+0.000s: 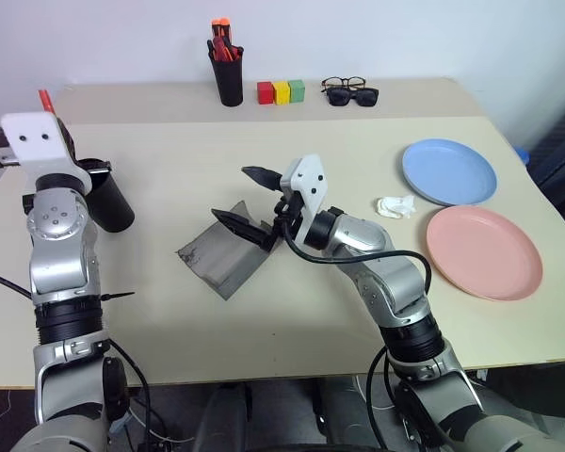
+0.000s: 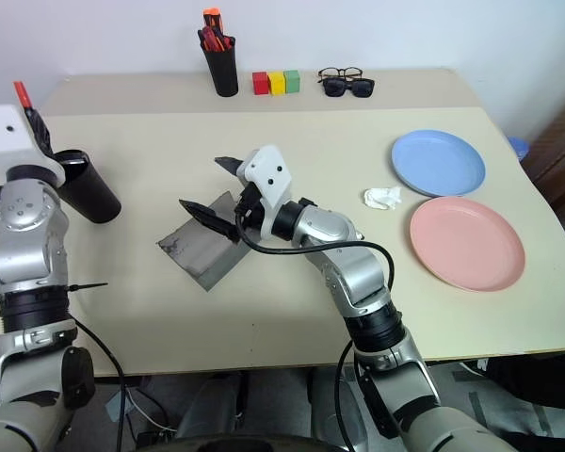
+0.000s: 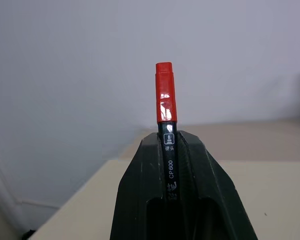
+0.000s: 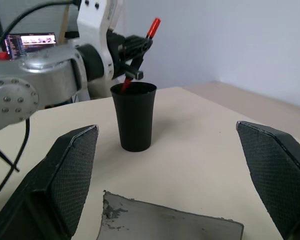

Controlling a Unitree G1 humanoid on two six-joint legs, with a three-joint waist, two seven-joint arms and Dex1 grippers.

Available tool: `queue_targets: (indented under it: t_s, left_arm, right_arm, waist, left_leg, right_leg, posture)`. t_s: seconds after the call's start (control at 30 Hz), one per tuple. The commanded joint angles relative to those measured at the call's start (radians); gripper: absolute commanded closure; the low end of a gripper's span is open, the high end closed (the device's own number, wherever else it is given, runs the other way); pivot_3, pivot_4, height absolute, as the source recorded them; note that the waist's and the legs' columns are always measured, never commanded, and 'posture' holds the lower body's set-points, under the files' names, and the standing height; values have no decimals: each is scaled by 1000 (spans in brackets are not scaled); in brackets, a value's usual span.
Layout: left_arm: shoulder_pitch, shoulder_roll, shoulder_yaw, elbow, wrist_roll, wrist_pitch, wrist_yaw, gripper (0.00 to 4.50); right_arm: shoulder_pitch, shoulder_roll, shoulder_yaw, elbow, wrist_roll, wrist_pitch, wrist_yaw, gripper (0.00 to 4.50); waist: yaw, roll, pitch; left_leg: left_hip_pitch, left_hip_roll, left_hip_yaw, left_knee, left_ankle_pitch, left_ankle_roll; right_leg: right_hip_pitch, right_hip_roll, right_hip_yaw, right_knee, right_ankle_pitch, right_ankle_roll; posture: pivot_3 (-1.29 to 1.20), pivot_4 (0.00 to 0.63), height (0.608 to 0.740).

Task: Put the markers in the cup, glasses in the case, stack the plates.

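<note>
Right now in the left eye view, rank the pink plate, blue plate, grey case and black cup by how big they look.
1. pink plate, though nearer than the blue
2. blue plate
3. grey case
4. black cup, partly hidden by the left arm

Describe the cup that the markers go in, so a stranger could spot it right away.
Look to the robot's left edge of the beige table, beside the left gripper. The cup is wide, black, tapered and matte, unlike the narrower black pen holder at the back, which holds orange-red pens.
</note>
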State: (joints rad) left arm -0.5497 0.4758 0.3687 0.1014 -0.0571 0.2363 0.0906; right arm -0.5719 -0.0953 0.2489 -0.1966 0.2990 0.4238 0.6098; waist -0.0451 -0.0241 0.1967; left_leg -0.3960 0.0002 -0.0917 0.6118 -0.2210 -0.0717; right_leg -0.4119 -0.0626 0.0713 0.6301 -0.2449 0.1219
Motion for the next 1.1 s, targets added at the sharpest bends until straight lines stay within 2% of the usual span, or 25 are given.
queue_targets:
  t_s: [0.03, 0.27, 0.37, 0.47, 0.53, 0.6, 0.7, 0.8, 0.9, 1.0, 1.1]
  left_arm:
    - [5, 2, 11, -38, 8, -23, 11, 3376]
    - [2, -7, 32, -42, -19, -57, 8, 3376]
    - [15, -16, -7, -189, -186, -9, -177, 3376]
    - [92, 42, -107, -373, -366, 204, -401, 2537]
    - [140, 91, -151, -455, -444, 335, -481, 1650]
    - [205, 182, -254, -551, -491, 475, -573, 658]
    - [250, 276, -367, -623, -480, 557, -652, 658]
    - [233, 286, -410, -616, -531, 712, -658, 658]
    - [205, 288, -460, -597, -536, 802, -670, 658]
    - [189, 289, -503, -577, -512, 812, -690, 658]
    - [169, 285, -530, -546, -479, 793, -694, 1538]
  right_arm:
    - [2, 6, 2, -55, 10, -7, -7, 0]
    - [5, -1, 7, -59, 7, -3, -4, 0]
    - [8, -32, -3, -67, 6, 2, 11, 0]
    - [27, -128, -13, -88, -3, 3, 70, 0]
    - [40, -199, -17, -93, -11, -7, 114, 0]
    - [56, -310, -37, -73, -31, -24, 171, 0]
    - [78, -424, -64, -52, -41, -48, 227, 0]
    - [91, -490, -105, -26, -43, -64, 249, 0]
    - [99, -511, -120, -17, -54, -77, 246, 0]
    - [103, -508, -124, -21, -61, -78, 236, 0]
    - [112, -501, -128, -31, -64, -79, 222, 0]
  waist:
    - [1, 0, 0]
    - [0, 0, 0]
    - [2, 0, 0]
    - [4, 0, 0]
    - [1, 0, 0]
    - [-2, 0, 0]
    - [-8, 1, 1]
    - [-12, 1, 1]
    - [-13, 0, 1]
    - [-14, 0, 1]
    - [-10, 0, 1]
  left_leg:
    - [0, 0, 0, 0, 0, 0]
    - [0, 0, 0, 0, 0, 0]
    - [0, 0, 0, 0, 0, 0]
    - [-2, 0, 0, 0, 0, 0]
    - [-2, -1, 0, 0, 0, 0]
    - [-1, -1, 0, 0, 0, 0]
    - [0, 0, 1, 0, 0, 0]
    - [0, 0, 1, 0, 0, 0]
    - [0, 0, 1, 1, 0, 1]
    - [0, 0, 1, 1, 0, 1]
    - [0, 0, 1, 1, 0, 1]
  right_leg:
    - [0, 0, 0, 0, 0, 0]
    - [0, 0, 0, 0, 0, 0]
    - [0, 0, 0, 0, 0, 0]
    - [0, -1, 0, -1, 0, 0]
    - [1, -1, 0, -2, 0, 0]
    - [1, -1, 0, -2, 0, 0]
    - [1, 0, 1, -2, -3, -4]
    - [1, 0, 1, -1, -3, -4]
    - [1, 0, 1, -2, -3, -4]
    - [1, 0, 1, -2, -3, -4]
    - [1, 0, 0, -1, -3, -4]
  posture:
    - [0, 150, 740]
    - [0, 150, 740]
    - [0, 150, 740]
    - [0, 150, 740]
    - [0, 150, 740]
    - [0, 150, 740]
    - [0, 150, 740]
    - [0, 150, 740]
    - [0, 150, 740]
    - [0, 150, 740]
    - [0, 150, 740]
